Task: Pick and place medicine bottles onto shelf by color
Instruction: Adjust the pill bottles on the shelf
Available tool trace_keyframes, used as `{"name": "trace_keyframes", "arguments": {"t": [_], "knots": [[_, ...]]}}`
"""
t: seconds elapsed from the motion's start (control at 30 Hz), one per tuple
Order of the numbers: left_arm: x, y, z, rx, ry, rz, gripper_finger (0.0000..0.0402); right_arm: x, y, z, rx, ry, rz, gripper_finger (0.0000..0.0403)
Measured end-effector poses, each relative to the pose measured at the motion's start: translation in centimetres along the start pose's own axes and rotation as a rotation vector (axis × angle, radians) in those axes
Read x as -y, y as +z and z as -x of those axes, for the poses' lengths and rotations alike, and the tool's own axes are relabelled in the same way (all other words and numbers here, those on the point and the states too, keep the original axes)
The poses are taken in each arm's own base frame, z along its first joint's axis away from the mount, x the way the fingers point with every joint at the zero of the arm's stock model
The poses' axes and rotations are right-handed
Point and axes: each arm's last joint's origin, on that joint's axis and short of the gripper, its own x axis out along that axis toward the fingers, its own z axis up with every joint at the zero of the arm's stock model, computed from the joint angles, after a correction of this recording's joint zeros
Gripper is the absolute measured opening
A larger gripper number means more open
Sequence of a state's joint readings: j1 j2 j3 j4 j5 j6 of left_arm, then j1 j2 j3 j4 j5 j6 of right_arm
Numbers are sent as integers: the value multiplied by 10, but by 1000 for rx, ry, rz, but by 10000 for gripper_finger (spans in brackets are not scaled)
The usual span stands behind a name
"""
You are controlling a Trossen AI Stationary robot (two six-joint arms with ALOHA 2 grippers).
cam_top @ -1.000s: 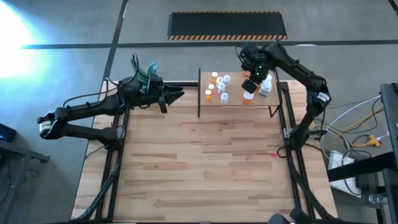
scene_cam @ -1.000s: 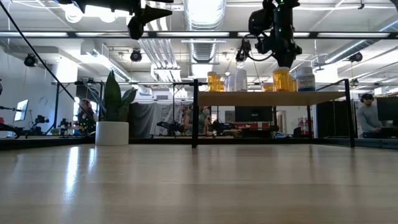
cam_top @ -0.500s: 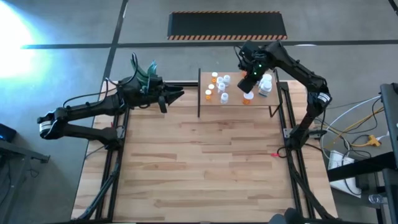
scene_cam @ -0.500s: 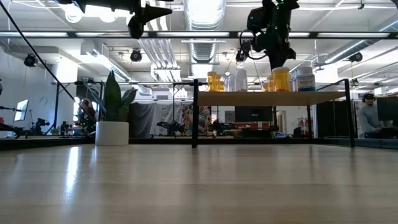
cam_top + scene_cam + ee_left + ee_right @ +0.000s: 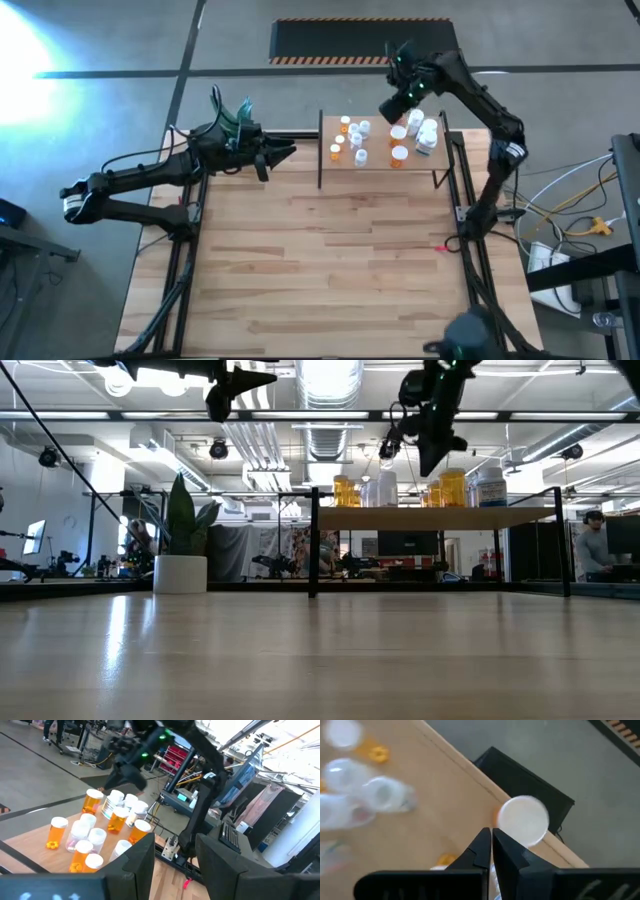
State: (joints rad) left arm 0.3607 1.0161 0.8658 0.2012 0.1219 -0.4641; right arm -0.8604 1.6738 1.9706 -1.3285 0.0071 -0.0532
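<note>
From my seat at the high view, the wooden surface (image 5: 320,260) nearest me carries nothing I need. Farther back, at about ten o'clock, my left gripper (image 5: 283,155) hangs over the surface's far left edge, beside the plant pot (image 5: 181,573); its fingers (image 5: 141,865) stand partly spread with nothing between them. At about one o'clock sits the shelf (image 5: 380,165), with the medicine bottles (image 5: 355,140) clustered upright on its board, orange and white ones mixed, all white-capped. Just above the shelf's far side is my right gripper (image 5: 390,107), its fingers (image 5: 481,851) pressed together and empty, over one white-capped orange bottle (image 5: 522,819) near the board's edge.
</note>
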Motion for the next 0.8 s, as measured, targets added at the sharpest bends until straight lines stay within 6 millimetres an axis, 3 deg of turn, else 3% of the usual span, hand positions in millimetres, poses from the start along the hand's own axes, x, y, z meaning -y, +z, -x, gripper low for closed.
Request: {"name": "trace_keyframes", "arguments": {"t": [0.23, 0.53, 0.8], "knots": [[0, 0, 0, 2, -1, 0, 127, 22, 19, -32, -93, -81, -12, 8], [0, 1, 0, 2, -1, 0, 127, 24, 24, -37, -171, -120, 15, 8], [0, 1, 0, 2, -1, 0, 127, 19, 23, -41, -193, -54, 19, 8]]}}
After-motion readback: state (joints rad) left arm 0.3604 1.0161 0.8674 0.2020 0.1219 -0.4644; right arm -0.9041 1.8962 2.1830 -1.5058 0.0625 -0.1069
